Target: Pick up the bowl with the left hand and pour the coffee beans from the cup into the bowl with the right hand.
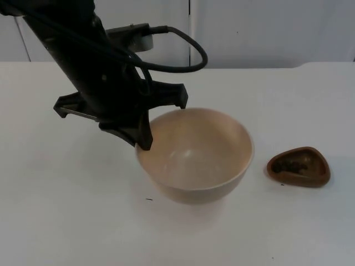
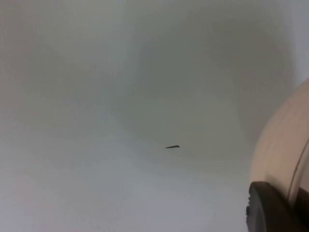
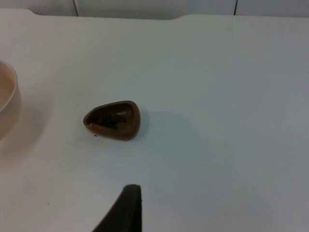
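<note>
A cream bowl (image 1: 195, 155) stands out at the table's middle, with nothing inside it. My left gripper (image 1: 143, 139) comes down from the upper left and is shut on the bowl's left rim, one finger (image 1: 145, 138) reaching inside. In the left wrist view the bowl's outer wall (image 2: 282, 154) runs beside a black fingertip (image 2: 270, 210). I cannot tell whether the bowl rests on the table or hangs just above it. A small brown cup (image 1: 299, 166) holding dark coffee beans lies to the bowl's right. My right gripper (image 3: 126, 209) waits some way short of the cup (image 3: 113, 119).
The white table (image 1: 61, 210) ends at a grey partition wall (image 1: 266, 27) behind. A tiny dark speck (image 1: 148, 199) lies on the table near the bowl's front left. The bowl's edge (image 3: 7, 99) also enters the right wrist view.
</note>
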You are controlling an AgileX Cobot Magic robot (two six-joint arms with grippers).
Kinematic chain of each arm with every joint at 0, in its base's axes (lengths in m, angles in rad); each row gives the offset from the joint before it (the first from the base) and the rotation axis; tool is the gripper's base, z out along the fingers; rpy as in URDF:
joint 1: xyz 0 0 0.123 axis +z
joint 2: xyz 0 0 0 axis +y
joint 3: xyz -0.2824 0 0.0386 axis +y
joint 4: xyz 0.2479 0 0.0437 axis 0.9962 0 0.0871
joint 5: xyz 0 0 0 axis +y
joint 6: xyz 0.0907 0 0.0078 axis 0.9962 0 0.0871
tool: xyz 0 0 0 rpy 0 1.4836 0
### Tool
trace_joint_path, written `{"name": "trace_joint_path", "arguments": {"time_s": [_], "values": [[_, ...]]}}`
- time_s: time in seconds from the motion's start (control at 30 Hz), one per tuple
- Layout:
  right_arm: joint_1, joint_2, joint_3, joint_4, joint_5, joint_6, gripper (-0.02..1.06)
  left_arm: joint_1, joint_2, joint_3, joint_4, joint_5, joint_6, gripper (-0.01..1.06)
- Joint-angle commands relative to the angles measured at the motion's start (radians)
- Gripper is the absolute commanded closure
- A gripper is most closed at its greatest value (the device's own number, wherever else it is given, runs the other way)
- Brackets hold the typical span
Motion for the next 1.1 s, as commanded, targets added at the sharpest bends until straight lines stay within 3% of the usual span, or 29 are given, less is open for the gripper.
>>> {"name": "trace_joint_path", "arguments": {"time_s": [0.0,0.27,0.4,0.83,1.07], "values": [[-0.008,-0.004,0.001,-0.001,-0.006,0.000,-0.01,-0.005,-0.007,-0.009,0.005,0.004,-0.007,1.05],[-0.008,-0.004,0.001,-0.001,-0.006,0.000,-0.01,-0.005,-0.007,-0.088,0.032,0.077,-0.013,1.05],[-0.008,-0.004,0.001,-0.001,-0.006,0.000,-0.01,-0.005,-0.007,-0.099,0.110,0.106,-0.063,1.05],[-0.008,-0.004,-0.003,0.001,-0.016,0.006,-0.01,-0.005,-0.007,-0.099,0.135,0.107,-0.085,1.05],[-0.008,0.196,-0.111,0.028,-0.050,0.056,-0.01,-0.005,-0.007,-0.099,0.161,0.107,-0.093,1.05]]}}
